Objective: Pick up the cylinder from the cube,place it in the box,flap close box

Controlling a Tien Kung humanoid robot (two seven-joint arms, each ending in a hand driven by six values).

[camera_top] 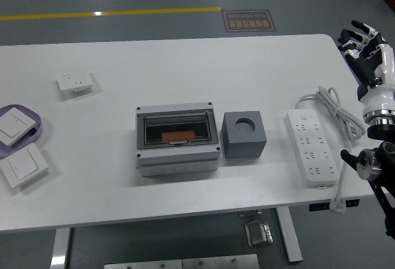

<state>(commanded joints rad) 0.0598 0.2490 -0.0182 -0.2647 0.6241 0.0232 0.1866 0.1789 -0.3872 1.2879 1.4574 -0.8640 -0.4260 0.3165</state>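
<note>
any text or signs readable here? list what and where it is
Nothing can be read.
Floor sign beyond the table: pale characters on brown, too blurred to read.
Power strip: no legible marking.
Box, cube, wall socket, switches: no visible print.

Right robot hand [365, 50] raised at right edge, fingers spread, empty; wrist below
</note>
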